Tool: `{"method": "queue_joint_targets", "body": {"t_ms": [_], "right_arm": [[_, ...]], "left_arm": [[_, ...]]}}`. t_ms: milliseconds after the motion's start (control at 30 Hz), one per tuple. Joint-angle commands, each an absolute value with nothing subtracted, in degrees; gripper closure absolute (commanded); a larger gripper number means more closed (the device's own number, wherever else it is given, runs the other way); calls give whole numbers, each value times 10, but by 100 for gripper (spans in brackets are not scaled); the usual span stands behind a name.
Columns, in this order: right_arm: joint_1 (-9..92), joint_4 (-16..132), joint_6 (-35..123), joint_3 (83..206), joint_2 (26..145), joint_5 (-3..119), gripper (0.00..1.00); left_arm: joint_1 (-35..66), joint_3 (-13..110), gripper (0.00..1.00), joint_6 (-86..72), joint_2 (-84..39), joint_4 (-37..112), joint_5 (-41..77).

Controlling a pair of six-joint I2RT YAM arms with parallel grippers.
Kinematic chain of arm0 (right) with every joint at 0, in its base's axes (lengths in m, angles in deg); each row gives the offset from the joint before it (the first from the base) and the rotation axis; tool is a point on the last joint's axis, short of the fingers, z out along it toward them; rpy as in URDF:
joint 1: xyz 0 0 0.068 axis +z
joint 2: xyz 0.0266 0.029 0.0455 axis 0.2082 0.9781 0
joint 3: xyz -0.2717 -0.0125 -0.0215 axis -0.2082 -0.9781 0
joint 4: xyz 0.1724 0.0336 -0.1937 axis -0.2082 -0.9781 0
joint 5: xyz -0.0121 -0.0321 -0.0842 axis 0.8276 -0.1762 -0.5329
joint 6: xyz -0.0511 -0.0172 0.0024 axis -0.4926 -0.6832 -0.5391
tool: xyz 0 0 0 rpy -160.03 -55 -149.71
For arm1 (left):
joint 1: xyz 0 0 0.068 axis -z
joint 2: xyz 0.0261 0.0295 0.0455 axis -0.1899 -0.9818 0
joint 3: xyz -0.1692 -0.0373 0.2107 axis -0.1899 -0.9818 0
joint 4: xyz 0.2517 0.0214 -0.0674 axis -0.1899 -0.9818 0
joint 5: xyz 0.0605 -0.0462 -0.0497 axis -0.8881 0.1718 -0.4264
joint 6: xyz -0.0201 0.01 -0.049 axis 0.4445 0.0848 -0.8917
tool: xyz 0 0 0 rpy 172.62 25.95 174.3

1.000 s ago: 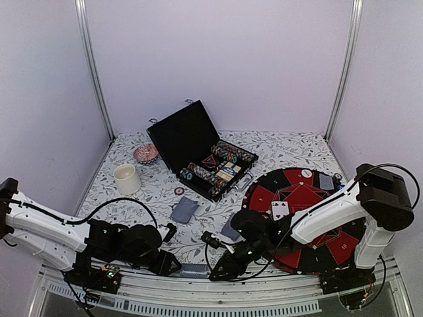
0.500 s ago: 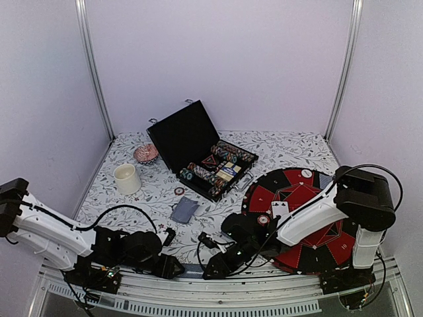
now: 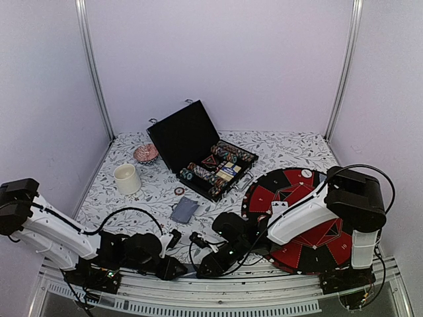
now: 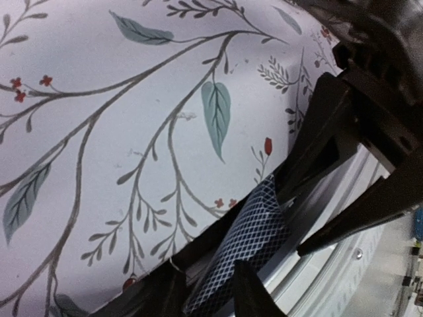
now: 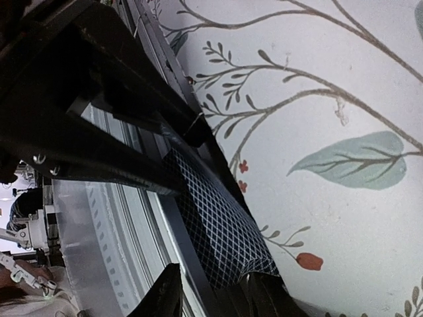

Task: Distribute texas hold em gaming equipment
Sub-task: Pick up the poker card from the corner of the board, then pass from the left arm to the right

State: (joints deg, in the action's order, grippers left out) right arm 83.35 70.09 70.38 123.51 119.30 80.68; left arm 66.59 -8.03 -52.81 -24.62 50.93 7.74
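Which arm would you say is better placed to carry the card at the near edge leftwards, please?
Left, probably: the card sits between the fingers of the left gripper, whose arm is based on that side. The right gripper also straddles the card, but its arm stretches far across.

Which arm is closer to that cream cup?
Left. The left gripper is down front, right of the cup; the right gripper sits just beyond, farther right.

Counter cover (image 4: 92,86): matt printed cloth, smooth. Card (image 5: 221,231): crosshatched paper back, slight sheen. Near-edge rail (image 5: 106,244): brushed metal.
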Motion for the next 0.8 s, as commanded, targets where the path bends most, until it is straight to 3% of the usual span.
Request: {"method": "queue_joint_targets", "body": {"t_ms": [0,33,67,233,467,600,767], "right_arm": [[833,706,686,1242,1206,789,64],[833,706,685,1242,1206,789,65],[833,705,685,1241,1204,789,66],[826,703,653,1214,1139,794,63],[736,584,501,1220,910,883,51],[667,466,394,1271,828,907,42],[597,435,322,1325,769,923,27]], "left_arm": [[669,-96,88,-503,-216,547,79],[669,-96,98,-499,-210,546,77],[669,-93,100,-492,-205,537,75],[677,-32,100,-419,-172,439,60],[669,126,100,-219,-95,314,-12],[597,192,100,-131,-68,319,46],[531,271,100,-40,-92,351,139]]}}
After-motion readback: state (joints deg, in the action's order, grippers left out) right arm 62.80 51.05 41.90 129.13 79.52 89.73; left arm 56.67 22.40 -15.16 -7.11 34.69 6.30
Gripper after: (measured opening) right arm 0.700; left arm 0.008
